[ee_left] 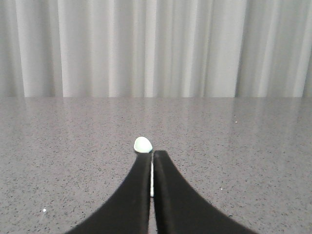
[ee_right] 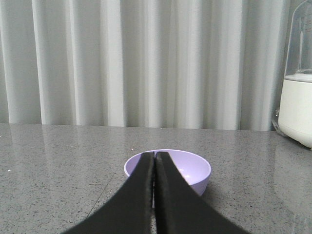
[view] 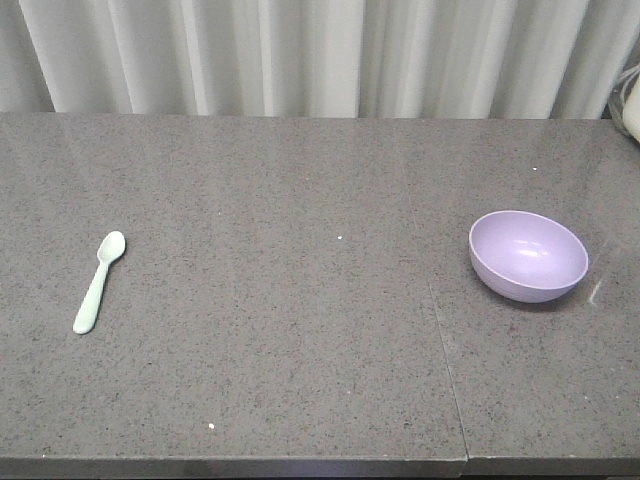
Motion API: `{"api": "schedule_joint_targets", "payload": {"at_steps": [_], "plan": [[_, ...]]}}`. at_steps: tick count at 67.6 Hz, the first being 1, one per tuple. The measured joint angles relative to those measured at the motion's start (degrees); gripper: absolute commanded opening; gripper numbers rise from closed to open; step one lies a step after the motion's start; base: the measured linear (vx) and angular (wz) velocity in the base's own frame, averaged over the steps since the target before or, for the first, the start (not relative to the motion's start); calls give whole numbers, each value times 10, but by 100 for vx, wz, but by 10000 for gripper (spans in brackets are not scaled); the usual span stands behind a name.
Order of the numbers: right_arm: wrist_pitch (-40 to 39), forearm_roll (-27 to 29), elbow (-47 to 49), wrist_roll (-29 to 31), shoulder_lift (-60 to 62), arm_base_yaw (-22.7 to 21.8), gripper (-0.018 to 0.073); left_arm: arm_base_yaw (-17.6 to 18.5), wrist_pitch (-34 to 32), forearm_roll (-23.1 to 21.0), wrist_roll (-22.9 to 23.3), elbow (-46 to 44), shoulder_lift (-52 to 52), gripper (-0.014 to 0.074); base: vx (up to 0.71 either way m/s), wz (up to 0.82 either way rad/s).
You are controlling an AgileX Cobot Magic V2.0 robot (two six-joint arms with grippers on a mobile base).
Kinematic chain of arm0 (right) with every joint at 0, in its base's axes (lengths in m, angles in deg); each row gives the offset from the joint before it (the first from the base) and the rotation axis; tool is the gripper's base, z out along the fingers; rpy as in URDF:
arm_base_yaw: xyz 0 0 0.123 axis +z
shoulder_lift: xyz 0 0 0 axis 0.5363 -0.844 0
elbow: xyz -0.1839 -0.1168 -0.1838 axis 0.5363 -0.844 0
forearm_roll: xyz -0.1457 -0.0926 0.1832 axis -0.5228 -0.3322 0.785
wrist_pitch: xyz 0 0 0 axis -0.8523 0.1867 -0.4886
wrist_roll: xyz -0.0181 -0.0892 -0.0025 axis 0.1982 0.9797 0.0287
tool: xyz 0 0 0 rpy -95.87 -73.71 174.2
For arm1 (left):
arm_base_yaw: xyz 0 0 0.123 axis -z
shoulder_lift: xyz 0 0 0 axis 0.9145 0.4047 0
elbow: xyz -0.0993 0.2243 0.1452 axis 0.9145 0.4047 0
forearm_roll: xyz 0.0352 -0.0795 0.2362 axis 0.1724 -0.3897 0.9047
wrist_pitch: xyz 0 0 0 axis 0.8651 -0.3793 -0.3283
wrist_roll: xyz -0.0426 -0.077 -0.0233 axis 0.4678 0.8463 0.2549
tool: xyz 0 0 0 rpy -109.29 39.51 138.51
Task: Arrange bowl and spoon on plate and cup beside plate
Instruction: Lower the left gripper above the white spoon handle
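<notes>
Finds spoon [view: 100, 282] flat on the tabletop [view: 300, 340], far left, head pointing away from the near edge; finds bowl [view: 528, 255] mouth up, far right, well apart from it; finds neither plate nor cup in any view, so judged barely begun. Shows left hand [ee_left: 152, 152] pressed together, pinching nothing, hanging on the near side of the spoon with the pale head just past the tips; shows right hand [ee_right: 154, 153] pressed together too, empty, lined up on the near side of the bowl; catches neither hand in the front view.

Likely to go wrong, by judgement: dropping onto the spoon without spreading first, and so shoving or spinning it instead of gripping; closing on so thin and low a thing and scraping the tabletop, or squeezing it out sideways; nudging the smooth bowl with pressed tips and sliding it toward the right edge; gripping only one wall of the bowl, and so tipping it on the lift; swinging wide on the right and knocking the white appliance [ee_right: 296, 112] standing behind and to the right of the bowl; carrying either thing off with no plate in sight, and so setting down where no room is left for plate or cup; bringing both hands to one middle spot together and clashing there.
</notes>
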Motion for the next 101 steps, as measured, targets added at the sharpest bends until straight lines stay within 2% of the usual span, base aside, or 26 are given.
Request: {"api": "schedule_joint_targets", "payload": {"at_steps": [34, 52, 63, 73, 82, 91, 101], "plan": [[0, 0, 0, 0, 0, 0, -10, 0, 0, 0, 0, 0, 0, -6, 0, 0], [-26, 0, 0, 0, 0, 0, -10, 0, -3, 0, 4, -5, 0, -6, 0, 0], [56, 0, 57, 0, 0, 0, -10, 0, 32, 0, 35, -65, 0, -6, 0, 0], [163, -25, 165, 1, -41, 0, -10, 0, 107, 0, 49, -172, 33, -6, 0, 0], [266, -54, 271, 1, -123, 0, -10, 0, 223, 0, 54, -301, 134, -6, 0, 0], [367, -59, 371, 1, -209, 0, -10, 0, 338, 0, 54, -432, 250, -6, 0, 0], [481, -59, 468, -1, -305, 0, -10, 0, 471, -1, 23, -546, 355, -6, 0, 0]]}}
